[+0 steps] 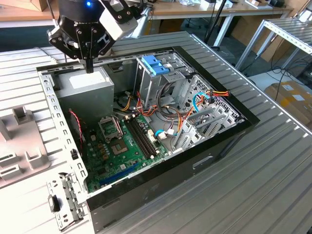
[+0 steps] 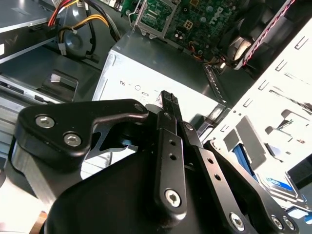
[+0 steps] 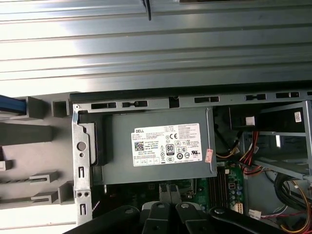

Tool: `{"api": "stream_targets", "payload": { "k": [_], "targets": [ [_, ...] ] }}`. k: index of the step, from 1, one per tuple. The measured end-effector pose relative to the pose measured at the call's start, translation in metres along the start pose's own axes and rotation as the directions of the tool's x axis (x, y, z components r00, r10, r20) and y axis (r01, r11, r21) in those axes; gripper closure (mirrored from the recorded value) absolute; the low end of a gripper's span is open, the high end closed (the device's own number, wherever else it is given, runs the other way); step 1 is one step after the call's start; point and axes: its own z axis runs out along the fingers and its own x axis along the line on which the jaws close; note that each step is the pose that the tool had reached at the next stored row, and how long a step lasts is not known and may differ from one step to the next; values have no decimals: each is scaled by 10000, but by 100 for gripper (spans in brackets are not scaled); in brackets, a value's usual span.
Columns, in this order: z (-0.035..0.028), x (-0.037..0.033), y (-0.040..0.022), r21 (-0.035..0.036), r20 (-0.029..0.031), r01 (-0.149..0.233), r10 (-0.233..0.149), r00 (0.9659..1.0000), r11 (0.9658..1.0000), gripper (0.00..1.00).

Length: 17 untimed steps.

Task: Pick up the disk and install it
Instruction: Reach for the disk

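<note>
Over the power supply [image 1: 86, 87], at eleven o'clock of the open case [image 1: 204, 158] in the exterior view, the gripper [image 1: 89, 66] hangs pointing straight down. Its tip is just above the supply's top face; I cannot tell whether it touches. The fingers [image 2: 168, 105] are pressed together into one thin point and have hold of nothing. In the second wrist view they meet over the supply's white sticker [image 2: 136, 90].

In that same view the disk [image 2: 280, 187] lies outside the case, past its slotted metal wall, in a pale grey fixture [image 2: 246, 139]. Its label with a blue band faces up and is partly hidden by the gripper's black linkage. The disk is well apart from the fingertips.

In the exterior view the fixture [image 1: 19, 146] sits on the slatted table [image 1: 253, 195] at nine o'clock of the case. Inside the case the motherboard [image 1: 114, 146] lies at six o'clock of the supply. The cage [image 1: 146, 80] with blue clips stands at three o'clock of the gripper, with bundled wires just beside it.
</note>
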Motion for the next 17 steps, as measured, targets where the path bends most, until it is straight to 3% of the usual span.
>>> {"api": "stream_targets", "payload": {
  "k": [17],
  "targets": [
    [-3, 123, -9, 0, 0, 1, -1, 10000, 10000, 89]
  ]
}}
